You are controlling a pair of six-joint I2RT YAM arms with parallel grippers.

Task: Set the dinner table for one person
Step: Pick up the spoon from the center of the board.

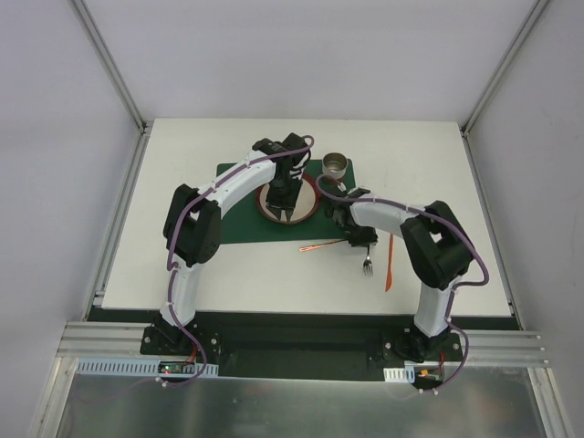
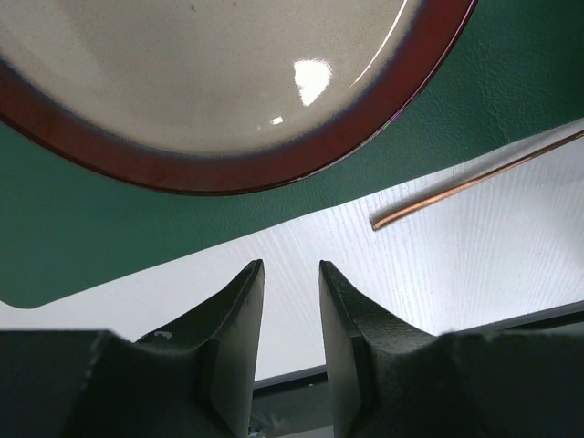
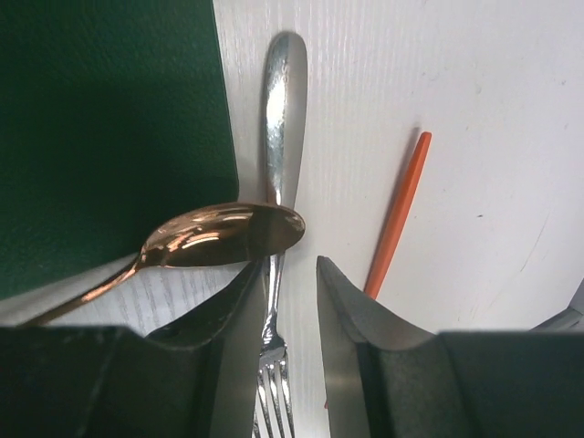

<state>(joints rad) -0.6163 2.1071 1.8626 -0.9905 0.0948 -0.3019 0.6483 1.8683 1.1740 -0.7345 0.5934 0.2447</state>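
Copper spoon [image 3: 228, 233] lies across the fork [image 3: 283, 100] just beneath the right gripper [image 3: 290, 265], whose jaws stand narrowly parted astride the fork's neck, pinching nothing; we judge a clean pick needs them to close on one utensil only, clear of that overlap. Left gripper [image 2: 292, 265], likewise parted and empty, hangs by the plate's [image 2: 201, 82] near rim. Table [image 1: 228, 274] lies flat beneath both grippers, long axis running side to side; fork handle points away from the right gripper.

Green placemat [image 1: 242, 224], plate [image 2: 182, 82], perhaps orange knife [image 1: 390, 265]
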